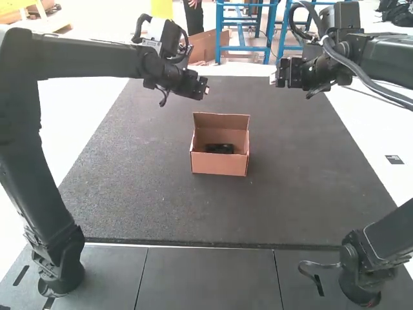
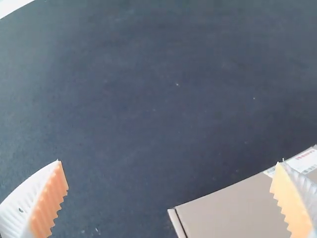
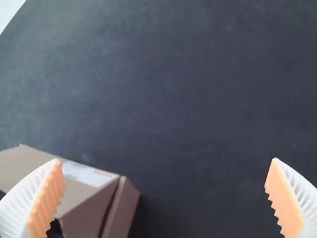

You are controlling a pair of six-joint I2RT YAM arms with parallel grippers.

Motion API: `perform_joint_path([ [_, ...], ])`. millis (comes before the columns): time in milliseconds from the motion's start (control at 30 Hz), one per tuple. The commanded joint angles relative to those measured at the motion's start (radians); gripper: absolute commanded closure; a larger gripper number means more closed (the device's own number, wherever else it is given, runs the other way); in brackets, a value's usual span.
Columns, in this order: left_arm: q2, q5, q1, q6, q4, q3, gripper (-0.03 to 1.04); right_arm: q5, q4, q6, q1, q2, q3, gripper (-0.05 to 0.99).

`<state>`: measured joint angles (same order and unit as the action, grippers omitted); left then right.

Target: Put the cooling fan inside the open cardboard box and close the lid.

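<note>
Two tools hang above the dark mat (image 1: 129,174). The left tool (image 1: 204,86) and the right tool (image 1: 276,73) both have their fingers spread wide and hold nothing. The cardboard box (image 1: 219,164) sits open on the mat, below and between them. The black cooling fan (image 1: 219,148) lies inside it.

A dark mat (image 1: 129,174) covers the white table (image 1: 374,139), and an open cardboard box (image 1: 219,165) stands on the mat near its middle, lid flap upright on the far side.
</note>
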<state>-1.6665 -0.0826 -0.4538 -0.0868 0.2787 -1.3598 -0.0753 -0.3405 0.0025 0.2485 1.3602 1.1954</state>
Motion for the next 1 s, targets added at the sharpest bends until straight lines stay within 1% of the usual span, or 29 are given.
perform_joint_path([
  [0, -0.029, -0.008, -0.011, 0.007, -0.009, -0.044, 0.04, 0.028, 0.005, -0.007, -0.022, -0.023, -0.008, 0.01],
  [133, -0.062, -0.006, -0.023, 0.01, 0.002, -0.047, 0.04, 0.017, -0.014, -0.007, -0.032, -0.023, 0.0, 0.01],
  [233, -0.082, 0.001, -0.023, 0.012, 0.025, -0.044, 0.04, -0.006, -0.035, -0.007, -0.035, -0.021, 0.009, 0.01],
  [400, -0.104, 0.018, -0.025, 0.015, 0.08, -0.039, 0.04, -0.021, -0.041, -0.006, -0.038, -0.021, 0.01, 0.01],
  [500, -0.104, 0.02, -0.025, 0.016, 0.112, -0.035, 0.04, -0.038, -0.041, -0.004, -0.046, -0.021, 0.01, 0.01],
  [667, -0.104, 0.029, -0.046, 0.007, 0.16, -0.015, 0.04, -0.049, -0.041, 0.002, -0.051, -0.019, 0.009, 0.02],
  [733, -0.105, 0.029, -0.059, 0.005, 0.155, 0.007, 0.04, -0.057, -0.046, 0.002, -0.051, -0.019, 0.01, 0.02],
  [833, -0.121, 0.037, -0.072, 0.009, 0.1, 0.056, 0.04, -0.063, -0.06, 0.004, -0.051, -0.019, 0.012, 0.02],
  [967, -0.156, 0.037, -0.074, 0.016, 0.047, 0.1, 0.04, -0.064, -0.072, 0.005, -0.051, -0.023, 0.012, 0.02],
])
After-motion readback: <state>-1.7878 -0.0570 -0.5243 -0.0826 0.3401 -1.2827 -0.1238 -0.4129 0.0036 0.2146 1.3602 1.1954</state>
